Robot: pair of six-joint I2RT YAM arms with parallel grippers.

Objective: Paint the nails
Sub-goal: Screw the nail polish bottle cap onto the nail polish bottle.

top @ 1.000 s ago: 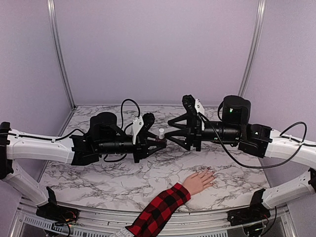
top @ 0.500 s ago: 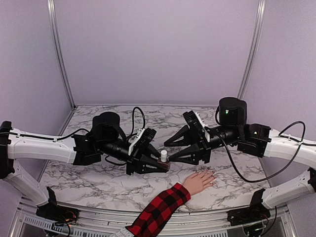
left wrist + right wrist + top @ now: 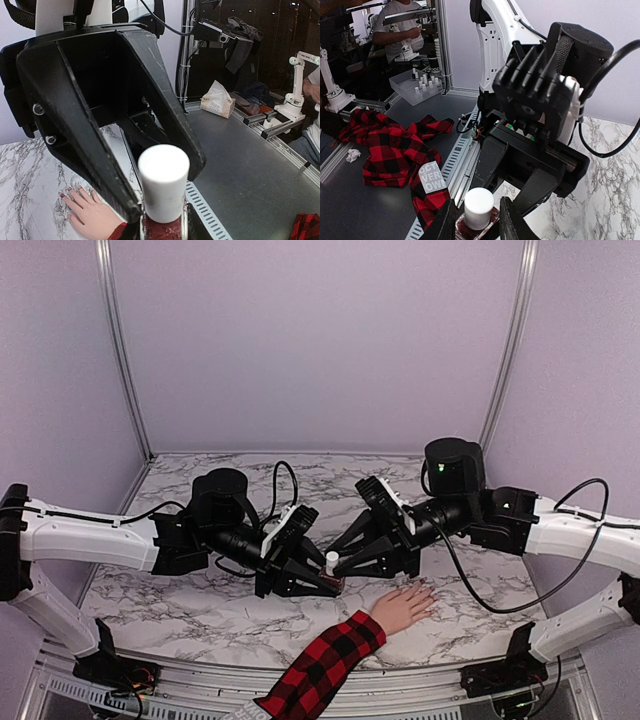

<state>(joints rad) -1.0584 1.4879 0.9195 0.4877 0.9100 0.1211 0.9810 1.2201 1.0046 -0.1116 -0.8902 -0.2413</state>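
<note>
Nails (image 3: 76,189) sit at the fingertips of the pale hand (image 3: 403,606), which lies flat on the marble table (image 3: 200,610) near the front edge, plaid sleeve (image 3: 325,665) trailing back. They look already painted dark red. The left gripper (image 3: 325,587) is clamped on the dark-red polish bottle (image 3: 165,227), held upright in the air, well above the hand. The right gripper (image 3: 479,212) has its fingers narrow on either side of the white cap (image 3: 163,182); can't tell if they touch it. The step looks like uncapping. Next, probably: pinch the cap firmly, twist it off while the left holds steady, lift the brush straight out, then carry it down to the nails.
</note>
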